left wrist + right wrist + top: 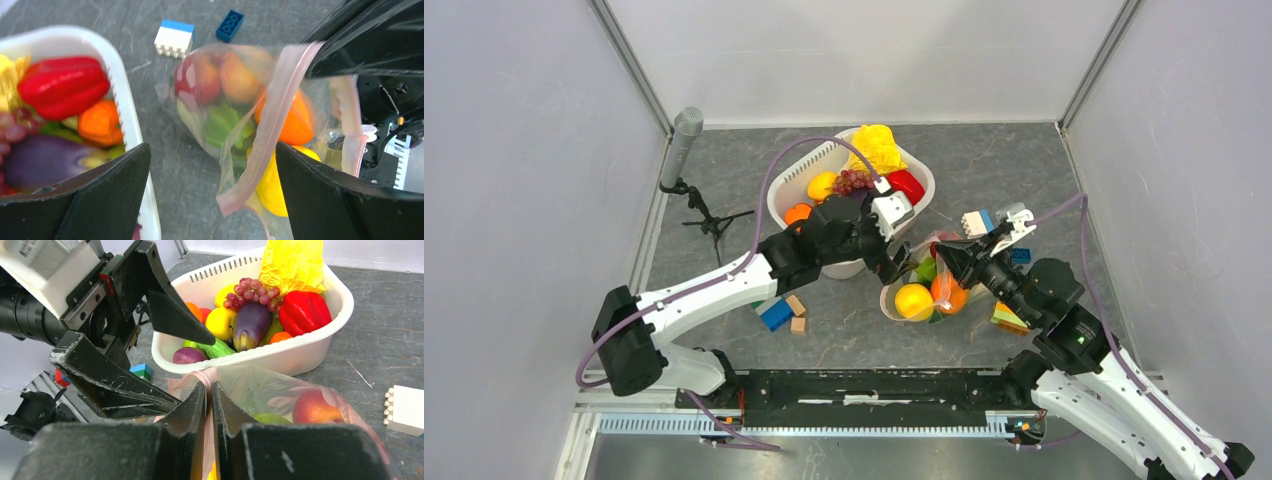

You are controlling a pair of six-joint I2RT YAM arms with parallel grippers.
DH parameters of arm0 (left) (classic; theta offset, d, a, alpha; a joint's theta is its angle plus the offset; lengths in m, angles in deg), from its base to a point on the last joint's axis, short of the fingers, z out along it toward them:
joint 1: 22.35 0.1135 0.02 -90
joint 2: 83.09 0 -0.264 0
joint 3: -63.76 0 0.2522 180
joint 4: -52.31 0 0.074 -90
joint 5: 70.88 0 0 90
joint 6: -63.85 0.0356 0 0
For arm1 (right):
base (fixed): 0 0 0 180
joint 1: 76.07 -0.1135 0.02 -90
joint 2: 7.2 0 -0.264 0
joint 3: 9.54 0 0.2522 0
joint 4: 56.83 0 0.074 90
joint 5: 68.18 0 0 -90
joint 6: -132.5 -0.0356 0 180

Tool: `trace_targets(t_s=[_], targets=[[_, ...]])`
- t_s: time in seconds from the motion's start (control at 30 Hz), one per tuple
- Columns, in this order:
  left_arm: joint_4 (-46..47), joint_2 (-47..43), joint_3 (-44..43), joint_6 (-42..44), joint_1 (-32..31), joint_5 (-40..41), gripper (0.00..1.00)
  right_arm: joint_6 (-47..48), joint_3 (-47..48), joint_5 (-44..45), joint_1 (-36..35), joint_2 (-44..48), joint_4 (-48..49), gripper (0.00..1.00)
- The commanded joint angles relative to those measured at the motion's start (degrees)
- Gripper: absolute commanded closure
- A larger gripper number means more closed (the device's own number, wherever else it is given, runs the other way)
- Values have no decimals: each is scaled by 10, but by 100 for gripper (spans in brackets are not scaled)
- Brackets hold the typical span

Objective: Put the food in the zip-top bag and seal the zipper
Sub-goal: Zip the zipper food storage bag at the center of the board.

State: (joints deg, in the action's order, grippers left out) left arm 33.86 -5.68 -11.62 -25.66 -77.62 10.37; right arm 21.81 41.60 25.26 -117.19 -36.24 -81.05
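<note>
Zipper [269, 130] nipped in right pincer [209, 390], left pincer [211, 150] agape

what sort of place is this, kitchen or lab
Probably a robot lab test cell, not a kitchen: plain grey walls box in the table, a microphone on a tripod stands at its left edge, and the basket holds toy food.

I find the table [984, 160] topped in a dark grey marbled sheet, matt, with faint pale scratches. Pale grey panels enclose it: left wall [514, 150], back wall [864, 50], right wall [1194, 150]. Bare metal posts [631, 60] stand at both rear corners. A grey microphone [687, 128] on a small black tripod [714, 222] stands beside the left wall. Lighting is even, and the shadows are faint.
</note>
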Motion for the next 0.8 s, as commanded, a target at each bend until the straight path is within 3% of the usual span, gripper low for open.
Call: trace_targets(t_s=[0.0, 0.1, 0.3, 0.47, 0.6, 0.7, 0.77], targets=[[-33, 32, -64, 120, 0, -87, 0, 10, 24, -8, 1, 4, 16, 86], [-78, 52, -91, 138, -1, -106, 9, 11, 27, -9, 0, 2, 14, 86], [-68, 41, -79, 141, 0, -88, 44, 16, 33, -10, 1, -1, 10, 86], [-71, 44, -83, 150, 0, -68, 55, 18, 35, -14, 0, 0, 10, 86], [-58, 53, -86, 143, -1, -63, 56, 18, 35, -15, 0, 0, 11, 86], [-48, 57, -87, 136, -1, -60, 63, 18, 35, -18, 0, -1, 11, 86], [-46, 58, -89, 134, 0, -62, 75, 18, 34, -17, 1, -1, 10, 86]])
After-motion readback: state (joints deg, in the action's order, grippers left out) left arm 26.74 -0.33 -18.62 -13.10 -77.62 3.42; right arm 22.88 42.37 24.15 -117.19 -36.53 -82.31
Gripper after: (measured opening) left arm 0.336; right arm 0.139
